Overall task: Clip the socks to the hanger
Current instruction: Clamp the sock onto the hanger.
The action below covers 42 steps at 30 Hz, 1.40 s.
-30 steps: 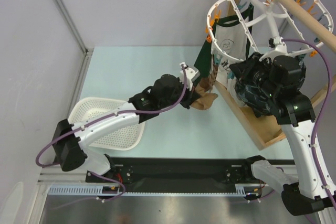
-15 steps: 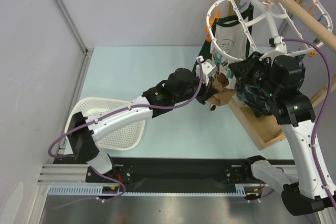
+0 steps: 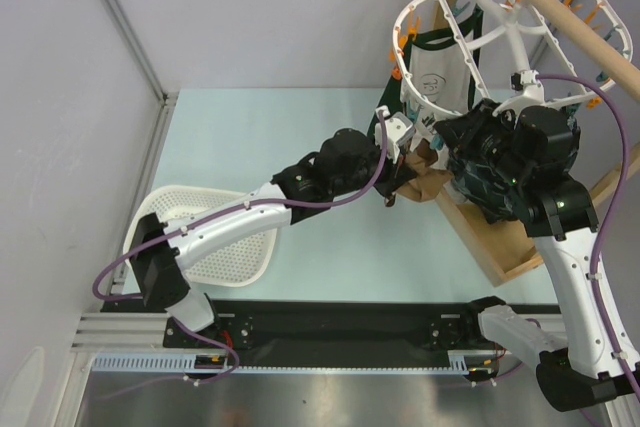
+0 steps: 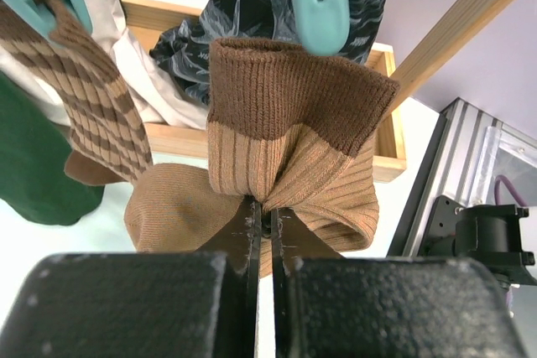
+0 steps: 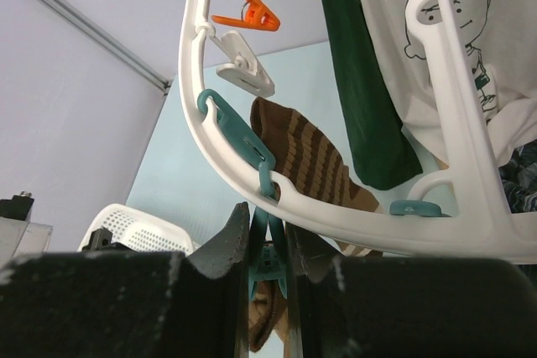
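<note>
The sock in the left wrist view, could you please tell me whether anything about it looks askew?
Yes. The brown sock is pinched mid-length by the left fingers, so it bunches into a crumpled fan, cuff splayed under the teal clip; whether that clip grips it is unclear.

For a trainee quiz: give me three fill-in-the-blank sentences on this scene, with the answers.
The left gripper is shut on a brown ____. The right gripper pinches a ____ clip. A striped sock hangs from the white ____.
Missing: sock; teal; hanger.
</note>
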Each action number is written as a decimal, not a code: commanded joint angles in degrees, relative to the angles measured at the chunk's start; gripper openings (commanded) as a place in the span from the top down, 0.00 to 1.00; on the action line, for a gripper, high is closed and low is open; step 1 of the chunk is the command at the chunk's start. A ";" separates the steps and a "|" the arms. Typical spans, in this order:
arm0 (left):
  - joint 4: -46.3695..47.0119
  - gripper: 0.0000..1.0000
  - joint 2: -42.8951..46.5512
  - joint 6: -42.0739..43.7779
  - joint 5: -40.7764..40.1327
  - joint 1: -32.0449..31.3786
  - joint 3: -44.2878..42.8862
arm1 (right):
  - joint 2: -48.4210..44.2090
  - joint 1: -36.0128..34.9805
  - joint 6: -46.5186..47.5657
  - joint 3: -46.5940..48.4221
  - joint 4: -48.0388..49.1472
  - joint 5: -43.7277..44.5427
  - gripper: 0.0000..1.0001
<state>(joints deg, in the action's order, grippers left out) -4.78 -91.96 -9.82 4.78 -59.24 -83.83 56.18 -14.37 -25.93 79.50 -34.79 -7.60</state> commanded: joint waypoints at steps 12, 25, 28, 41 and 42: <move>2.49 1.00 -1.20 1.12 1.03 -0.43 -6.61 | -0.90 -0.39 -0.26 -1.28 -0.55 -4.71 1.00; 1.70 1.00 -2.70 0.60 2.08 -0.43 -8.80 | -1.95 -0.39 -0.87 -1.28 -0.28 -4.36 0.58; 1.61 1.00 -2.78 0.60 1.99 -0.43 -9.42 | -1.78 -0.39 -0.79 -1.19 -0.37 -4.10 0.52; 3.90 0.01 5.12 -0.02 -0.29 -0.08 1.56 | -3.97 -0.39 4.48 0.30 -7.31 1.44 0.00; 3.81 0.00 6.08 -0.37 -0.99 -0.08 2.44 | -4.24 -0.39 4.92 0.13 -7.92 1.62 0.00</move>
<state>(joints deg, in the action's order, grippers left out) -3.68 -91.61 -10.02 5.21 -59.29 -83.68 53.82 -14.55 -23.70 78.54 -40.12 -7.70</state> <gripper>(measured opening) 0.993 0.993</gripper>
